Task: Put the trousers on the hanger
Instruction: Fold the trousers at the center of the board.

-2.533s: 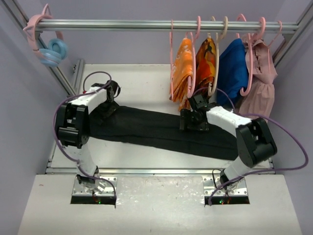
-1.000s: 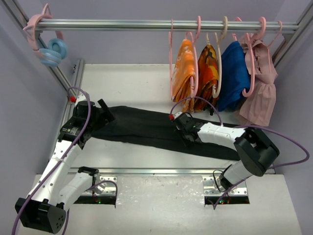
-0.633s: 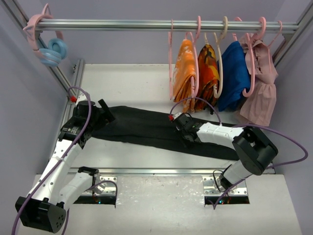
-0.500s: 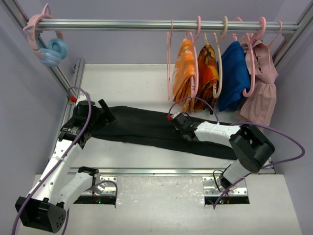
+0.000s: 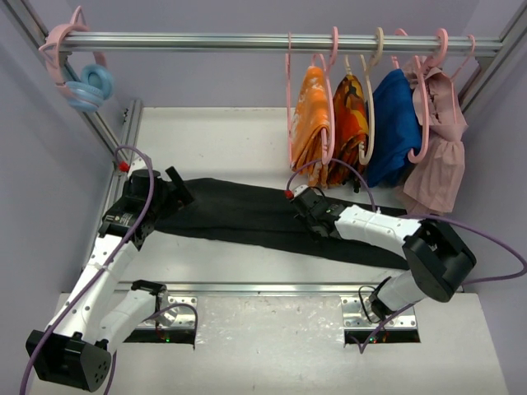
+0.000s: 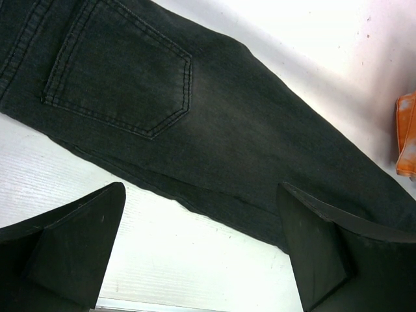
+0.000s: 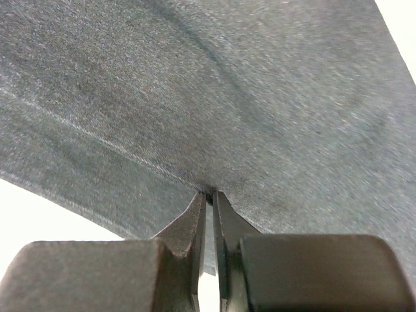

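Right gripper (image 7: 209,194) pinching ridge of coarse black trousers (image 7: 273,97); left gripper (image 6: 201,192) spread wide over stitched pocket (image 6: 120,71).

Right pincer (image 7: 209,194) pinching a fold of dark trousers (image 7: 195,84); white table (image 7: 36,208) beside

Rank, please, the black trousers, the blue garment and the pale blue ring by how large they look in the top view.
Largest: black trousers. Then the blue garment. Smallest: the pale blue ring. The gaps are clear.
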Tool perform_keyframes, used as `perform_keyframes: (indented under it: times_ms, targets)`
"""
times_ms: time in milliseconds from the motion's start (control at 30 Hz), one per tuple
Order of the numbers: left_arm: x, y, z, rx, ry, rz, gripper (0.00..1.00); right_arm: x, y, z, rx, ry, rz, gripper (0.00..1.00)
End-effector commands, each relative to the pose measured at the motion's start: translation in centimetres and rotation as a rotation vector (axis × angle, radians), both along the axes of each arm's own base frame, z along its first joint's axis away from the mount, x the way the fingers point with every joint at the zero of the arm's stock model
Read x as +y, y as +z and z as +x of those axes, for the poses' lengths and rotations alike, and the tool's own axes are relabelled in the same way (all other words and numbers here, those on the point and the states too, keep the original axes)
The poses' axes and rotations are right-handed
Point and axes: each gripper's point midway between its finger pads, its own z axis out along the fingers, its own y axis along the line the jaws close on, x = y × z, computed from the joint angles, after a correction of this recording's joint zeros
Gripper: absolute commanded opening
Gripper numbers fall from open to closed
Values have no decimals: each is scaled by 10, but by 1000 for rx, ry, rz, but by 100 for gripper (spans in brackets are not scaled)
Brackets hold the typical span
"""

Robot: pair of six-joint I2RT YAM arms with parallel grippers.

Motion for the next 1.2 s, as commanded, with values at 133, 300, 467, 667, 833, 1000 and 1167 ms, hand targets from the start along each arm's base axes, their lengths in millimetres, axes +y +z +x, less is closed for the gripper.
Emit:
perform_keyframes:
  times_ms: [133,300,467,667,833,1000,1167]
  targets:
    - [-4,7,7,-41,-18,-3,100,5,26,7,-52,-23,38,2]
    - [-4,5,7,-35,-11,-10,100,6,33,-3,-38,-24,61,0]
    - [-7,-11,0,15,36,-70,100,10,52,-22,-50,-5,78,0]
    - [-13,-54,-13,115,136,-172,100,9,49,-56,23,16,69,0]
    - [-18,-81,-17,214,149,-177,100,-1,32,-79,74,24,-9,0]
    - [-27,-114,-27,295,198,-213,100,0,24,-81,92,24,-15,0]
    - [-46,-119,-17,285,173,-262,98,7,16,-84,120,39,1,0]
